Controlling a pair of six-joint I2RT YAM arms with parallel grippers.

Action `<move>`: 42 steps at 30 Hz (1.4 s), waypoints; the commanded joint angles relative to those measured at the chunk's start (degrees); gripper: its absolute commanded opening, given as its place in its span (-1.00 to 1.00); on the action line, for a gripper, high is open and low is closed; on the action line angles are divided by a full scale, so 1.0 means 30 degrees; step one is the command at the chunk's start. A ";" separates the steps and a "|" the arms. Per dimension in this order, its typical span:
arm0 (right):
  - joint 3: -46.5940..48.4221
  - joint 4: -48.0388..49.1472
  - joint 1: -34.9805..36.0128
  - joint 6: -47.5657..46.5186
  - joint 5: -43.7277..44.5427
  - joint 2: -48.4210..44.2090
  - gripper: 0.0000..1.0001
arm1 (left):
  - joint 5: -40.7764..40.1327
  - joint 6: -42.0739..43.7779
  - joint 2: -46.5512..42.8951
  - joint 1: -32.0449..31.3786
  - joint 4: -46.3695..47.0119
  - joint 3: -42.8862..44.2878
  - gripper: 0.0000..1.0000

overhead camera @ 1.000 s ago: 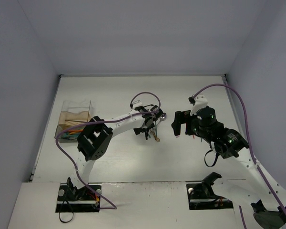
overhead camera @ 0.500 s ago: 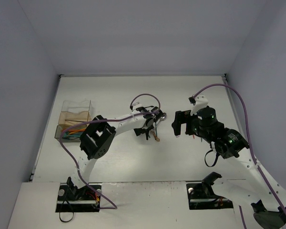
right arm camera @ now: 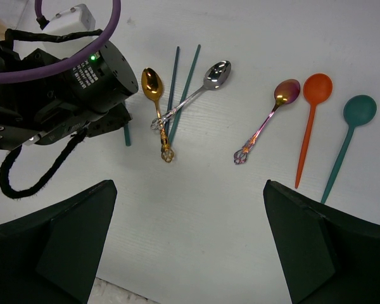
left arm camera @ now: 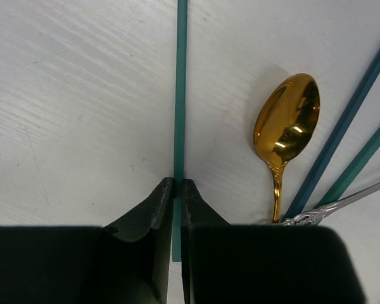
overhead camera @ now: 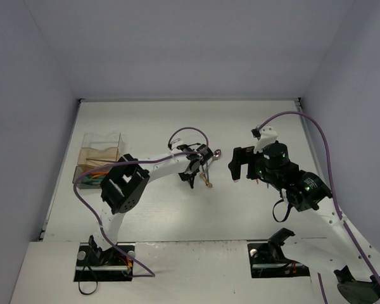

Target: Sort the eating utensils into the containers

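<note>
We've got a teal chopstick (left arm camera: 180, 76) against the white counter (left arm camera: 69, 114), a glossy gold spoon (left arm camera: 287, 123), then a silver spoon (right arm camera: 216, 73), a purple-tinted spoon (right arm camera: 286, 91), an orange spoon (right arm camera: 317, 85) and a teal spoon (right arm camera: 359, 109).

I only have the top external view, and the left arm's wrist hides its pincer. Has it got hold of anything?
Observer: Yes, the left pincer is shut on a teal chopstick lying flat on the table.
Operator: Is that gold thing nearby touching it?
Observer: No, the gold spoon lies beside it, apart.
Operator: What lies below the right arm?
Observer: A purple-tinted spoon, an orange spoon and a teal spoon.
</note>
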 commanded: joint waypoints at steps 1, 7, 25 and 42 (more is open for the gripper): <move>0.0254 0.0799 0.0182 0.0022 0.0187 -0.0137 1.00 | 0.0385 -0.0337 -0.2033 0.0360 -0.0688 -0.0691 -1.00; 0.0266 0.0777 0.0263 -0.0007 0.0187 -0.0137 1.00 | 0.0421 -0.0249 -0.5380 0.1331 -0.0700 -0.1268 -1.00; 0.0333 0.0799 0.0417 -0.0124 0.0234 0.0068 1.00 | 0.4385 -0.2038 -1.5222 1.3029 -0.0724 -0.7109 -1.00; 0.0303 0.0799 0.0475 -0.0095 0.0383 -0.0128 1.00 | 0.7642 0.0611 -1.1157 1.8698 -0.0650 -0.5210 -1.00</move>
